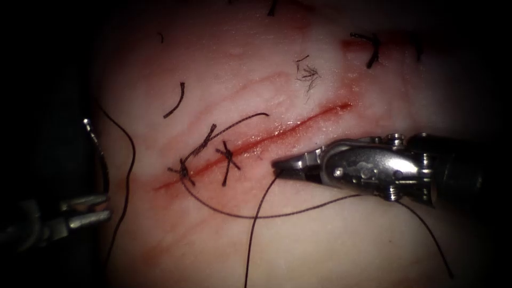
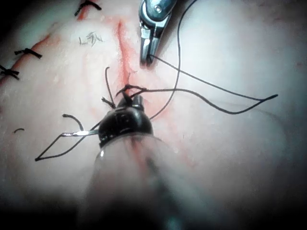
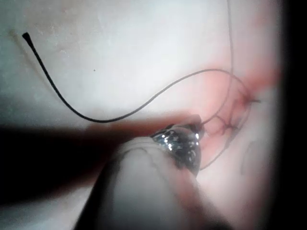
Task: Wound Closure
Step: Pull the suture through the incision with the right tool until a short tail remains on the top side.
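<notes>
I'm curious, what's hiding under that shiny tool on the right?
Under the right tool lies pale tissue, and dark thread hangs from its shut tip. Whatever lies beneath its body is covered.

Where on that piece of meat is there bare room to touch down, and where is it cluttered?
Bare pale pork tissue lies above the red cut, and below the right silver tool, which grips the dark thread. Crowded: the knotted stitches at the cut's left end, and beyond them the curved needle, clear of the cut, by the left tool, grip unclear.
</notes>
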